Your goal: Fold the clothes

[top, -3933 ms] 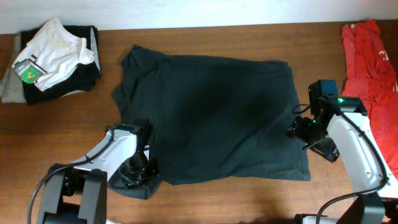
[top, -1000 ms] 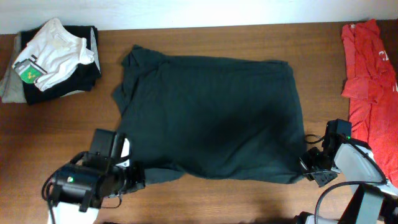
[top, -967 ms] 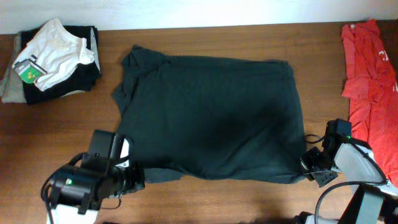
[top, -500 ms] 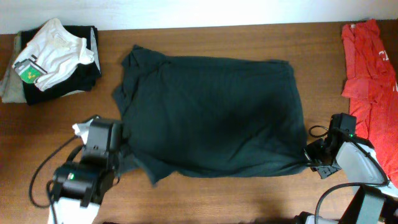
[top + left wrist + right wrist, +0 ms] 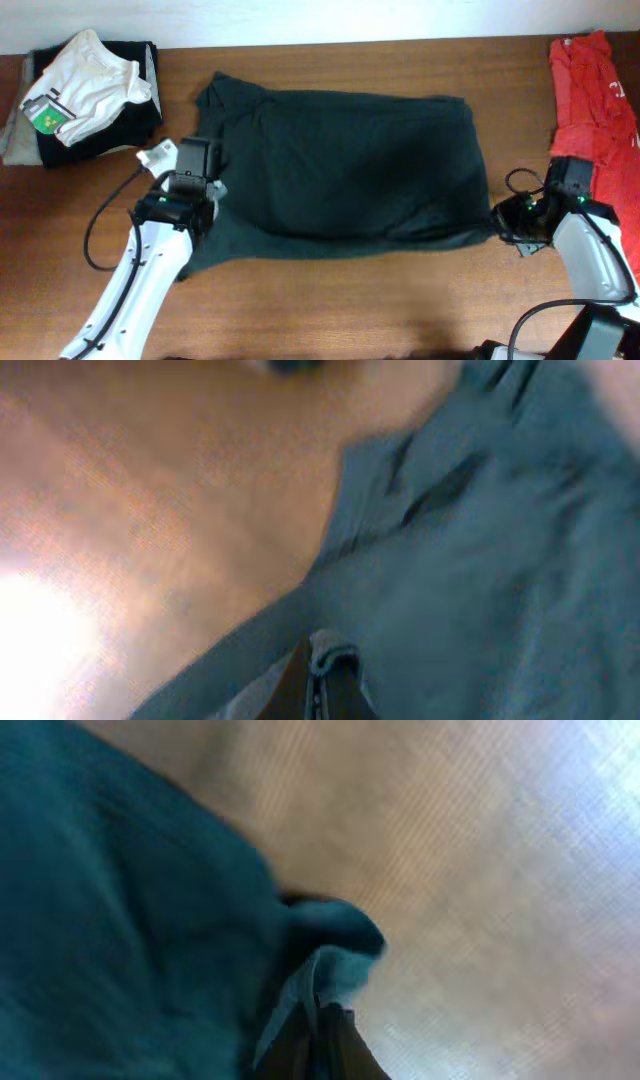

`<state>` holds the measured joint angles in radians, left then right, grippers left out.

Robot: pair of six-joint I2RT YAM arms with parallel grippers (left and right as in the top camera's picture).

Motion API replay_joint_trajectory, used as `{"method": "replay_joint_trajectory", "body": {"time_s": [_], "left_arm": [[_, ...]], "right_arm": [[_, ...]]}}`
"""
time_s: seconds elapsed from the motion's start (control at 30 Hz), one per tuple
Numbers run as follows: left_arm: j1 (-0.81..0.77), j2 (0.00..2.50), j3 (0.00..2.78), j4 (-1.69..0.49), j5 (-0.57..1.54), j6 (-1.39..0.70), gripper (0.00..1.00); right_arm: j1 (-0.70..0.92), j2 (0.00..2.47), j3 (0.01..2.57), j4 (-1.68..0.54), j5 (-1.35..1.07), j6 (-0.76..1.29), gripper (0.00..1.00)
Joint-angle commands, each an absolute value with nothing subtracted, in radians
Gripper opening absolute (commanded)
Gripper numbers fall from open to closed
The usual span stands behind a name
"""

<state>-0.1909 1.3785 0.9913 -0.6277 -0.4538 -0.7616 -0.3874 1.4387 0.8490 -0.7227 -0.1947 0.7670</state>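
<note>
**Item 1. Pile of folded garments**. It sits well to the left of the dark T-shirt, level with that shirt's far edge. A crumpled white garment lies on top, with a small green tag at its left side.

**Item 2. Left gripper**. It is at the dark T-shirt's near-left corner, with its jaws clenched on a small pinch of the hem. In the left wrist view a fold of cloth sits between the finger ends. The rest of the shirt spreads up and to the right, and bare wood shows on the left. From overhead, the left arm's wrist overlaps the shirt's left edge.

**Item 3. Dark T-shirt.** It is spread out on the wooden table, about midway between the two arms. The far edge runs fairly straight. A lump of cloth juts out at the far-left corner, and whether it is a sleeve or the collar cannot be told. The near edge is rumpled and bows between the two grippers, with a creased ridge close to its right end.

**Item 4. Right gripper**. It is at the dark T-shirt's near-right corner, with its jaws clamped on a bunched tip of the fabric. In the right wrist view the shirt fills the left side and the table top shows on the right.

**Item 5. Red T-shirt**. It lies to the right of the dark T-shirt and apart from it, rumpled and running out of the overhead view. The right arm crosses in front of its near part.
</note>
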Motion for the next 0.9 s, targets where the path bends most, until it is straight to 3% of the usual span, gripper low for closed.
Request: {"method": "replay_joint_trajectory", "body": {"time_s": [0.0,0.23,0.33,0.57,0.87], "left_arm": [[-0.167,1.401,0.997,-0.535,-0.477,-0.770,0.01],[-0.167,1.563,0.997,-0.271,-0.480,-0.770,0.01],[-0.167,1.617,0.997,-0.119,-0.480,-0.769,0.01],[-0.164,1.752,0.997,0.116,-0.487,-0.588,0.01],[-0.132,1.895,0.997,0.232,-0.547,-0.517,0.01]], "right_arm": [[-0.386,1.449,0.869,-0.680,-0.217,0.777,0.08],[-0.287,1.479,0.869,-0.582,-0.143,0.807,0.04],[-0.226,1.480,0.869,-0.576,-0.004,0.854,0.04],[-0.177,1.553,0.868,-0.543,0.096,0.880,0.04],[-0.177,1.629,0.868,-0.373,0.117,0.870,0.04]]}}
